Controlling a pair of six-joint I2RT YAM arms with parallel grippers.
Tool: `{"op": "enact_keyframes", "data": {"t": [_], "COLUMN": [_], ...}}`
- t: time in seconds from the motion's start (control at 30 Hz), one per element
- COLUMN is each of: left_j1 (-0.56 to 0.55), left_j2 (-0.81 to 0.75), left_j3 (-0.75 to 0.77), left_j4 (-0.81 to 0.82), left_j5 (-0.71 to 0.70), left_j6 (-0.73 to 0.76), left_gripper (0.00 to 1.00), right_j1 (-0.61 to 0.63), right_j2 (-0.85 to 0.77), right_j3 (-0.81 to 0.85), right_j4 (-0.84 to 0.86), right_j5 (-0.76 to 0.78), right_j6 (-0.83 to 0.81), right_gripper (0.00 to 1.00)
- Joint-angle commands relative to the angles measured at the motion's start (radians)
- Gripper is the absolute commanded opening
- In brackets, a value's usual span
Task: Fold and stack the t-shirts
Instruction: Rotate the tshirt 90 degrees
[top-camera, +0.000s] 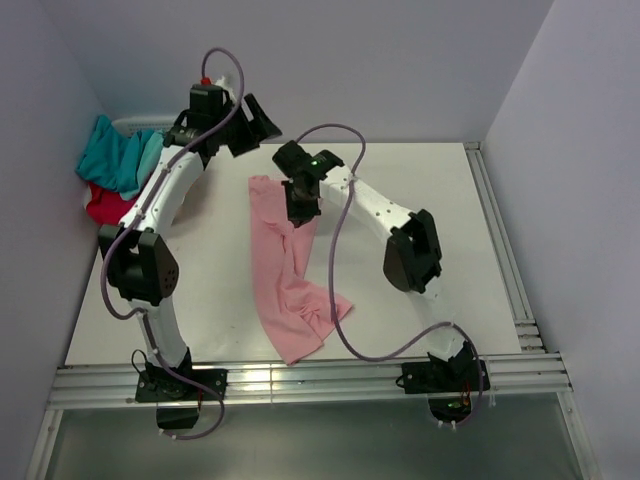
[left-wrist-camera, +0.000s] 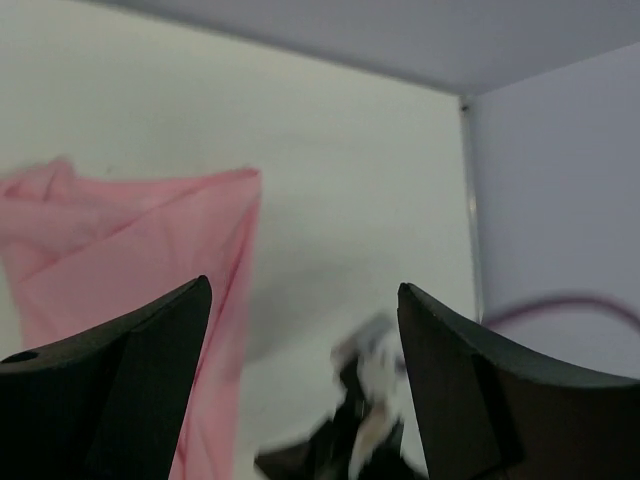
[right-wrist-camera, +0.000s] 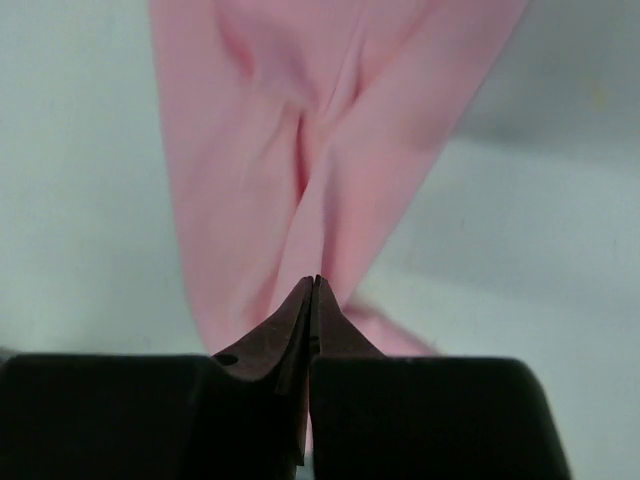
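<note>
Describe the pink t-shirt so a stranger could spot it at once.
Start at the white table and look to its middle. A light pink soft cotton t-shirt lies there in a long crumpled strip, its far end beneath the right end effector. Unlike the teal and red shirts heaped in the far left corner, it lies spread out alone.

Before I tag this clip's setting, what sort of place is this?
Likely a robotics lab cell, not a home: a white table boxed in by plain walls, aluminium rails along its near edge, two robot arms bolted there.
</note>
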Motion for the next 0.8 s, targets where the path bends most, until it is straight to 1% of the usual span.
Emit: {"op": "enact_keyframes", "data": {"t": [0.0, 0.03, 0.07, 0.1, 0.17, 0.23, 0.5, 0.63, 0.77], "left_j1": [-0.024, -0.027, -0.031, -0.037, -0.042, -0.053, -0.082, -0.097, -0.114], "left_j2": [-0.082, -0.113, -0.142, -0.199, -0.242, -0.282, -0.388, -0.431, -0.457], "left_j3": [-0.143, -0.184, -0.265, -0.304, -0.388, -0.425, -0.481, -0.504, -0.543], "left_j4": [-0.176, -0.173, -0.166, -0.15, -0.144, -0.169, -0.242, -0.267, -0.298], "left_j5": [-0.116, -0.13, -0.136, -0.141, -0.14, -0.152, -0.196, -0.209, -0.236], "left_j6": [0.06, 0.06, 0.051, 0.045, 0.026, 0.029, 0.021, 0.029, 0.04], "left_gripper": [0.81, 0.81, 0.81, 0.81, 0.8, 0.8, 0.79, 0.79, 0.79], "right_j1": [-0.081, -0.092, -0.105, -0.115, -0.141, -0.161, -0.233, -0.289, -0.344], "right_j2": [0.178, 0.2, 0.218, 0.244, 0.263, 0.291, 0.403, 0.447, 0.44], "right_j3": [0.115, 0.149, 0.154, 0.154, 0.151, 0.152, 0.209, 0.287, 0.303], "right_j4": [0.043, 0.053, 0.077, 0.092, 0.122, 0.148, 0.198, 0.205, 0.229], "right_j5": [-0.008, -0.032, -0.041, -0.066, -0.084, -0.104, -0.141, -0.095, -0.023], "right_j6": [-0.045, -0.046, -0.048, -0.043, -0.036, -0.028, 0.03, 0.079, 0.168], "right_gripper": [0.0, 0.0, 0.0, 0.0, 0.0, 0.0, 0.0, 0.0, 0.0]}}
